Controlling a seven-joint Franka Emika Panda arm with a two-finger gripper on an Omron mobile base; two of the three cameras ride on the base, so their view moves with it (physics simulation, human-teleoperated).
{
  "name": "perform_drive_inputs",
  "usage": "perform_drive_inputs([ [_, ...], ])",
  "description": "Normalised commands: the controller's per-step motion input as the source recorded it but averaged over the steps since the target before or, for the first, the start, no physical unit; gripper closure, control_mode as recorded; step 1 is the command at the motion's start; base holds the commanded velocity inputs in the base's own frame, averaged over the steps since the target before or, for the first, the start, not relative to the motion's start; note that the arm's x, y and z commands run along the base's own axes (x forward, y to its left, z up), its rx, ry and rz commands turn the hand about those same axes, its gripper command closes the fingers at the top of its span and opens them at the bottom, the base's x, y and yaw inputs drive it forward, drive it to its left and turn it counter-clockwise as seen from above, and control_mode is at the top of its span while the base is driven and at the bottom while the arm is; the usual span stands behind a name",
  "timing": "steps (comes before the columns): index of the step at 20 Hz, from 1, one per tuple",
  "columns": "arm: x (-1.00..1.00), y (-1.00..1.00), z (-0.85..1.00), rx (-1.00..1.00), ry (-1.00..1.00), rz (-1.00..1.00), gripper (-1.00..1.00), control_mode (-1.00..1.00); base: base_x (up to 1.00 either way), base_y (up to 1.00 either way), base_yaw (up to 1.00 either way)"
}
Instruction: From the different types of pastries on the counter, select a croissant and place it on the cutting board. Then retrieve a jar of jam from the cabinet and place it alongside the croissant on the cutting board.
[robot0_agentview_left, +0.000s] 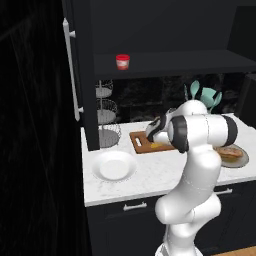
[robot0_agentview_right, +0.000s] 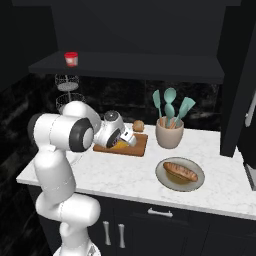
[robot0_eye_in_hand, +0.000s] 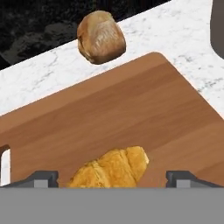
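The golden-orange croissant (robot0_eye_in_hand: 111, 168) lies on the brown wooden cutting board (robot0_eye_in_hand: 131, 109), near its front edge. My gripper (robot0_eye_in_hand: 112, 178) is open and straddles it, with a gap showing on each side of the pastry. From the base cameras the hand (robot0_agentview_right: 125, 141) hangs low over the board (robot0_agentview_right: 139, 148), and a sliver of orange croissant (robot0_agentview_left: 158, 146) peeks from under it. The red jar of jam (robot0_agentview_left: 122, 61) with its whitish label stands on the open dark cabinet's shelf (robot0_agentview_left: 175, 64), up and to the left of the arm. The white marbled counter (robot0_agentview_right: 125, 175) carries everything.
A round tan bun (robot0_eye_in_hand: 101, 37) sits on the counter just beyond the board. A long loaf (robot0_agentview_right: 180, 171) rests on a grey plate at the right. A white plate (robot0_agentview_left: 114, 165), a wire tier rack (robot0_agentview_left: 106, 117) and a crock of teal utensils (robot0_agentview_right: 169, 131) also stand here.
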Motion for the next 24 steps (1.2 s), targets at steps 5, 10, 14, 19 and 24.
perform_drive_inputs([
  [5, -0.22, 0.00, 1.00, -0.30, 0.00, 0.00, -1.00, -1.00, 0.00, 0.00, 0.00],
  [10, -0.05, 0.00, 0.15, -0.03, 0.00, 0.00, -1.00, -1.00, 0.00, 0.00, 0.00],
  [14, -0.05, 0.00, 0.43, 0.00, 0.00, 0.00, -1.00, -1.00, 0.00, 0.00, 0.00],
  [19, -0.12, 0.00, 0.70, 0.02, -0.01, 0.03, -1.00, -1.00, 0.00, 0.00, 0.00],
  [24, -0.06, -0.02, 0.12, 0.00, 0.00, 0.02, -1.00, -1.00, 0.00, 0.00, 0.00],
])
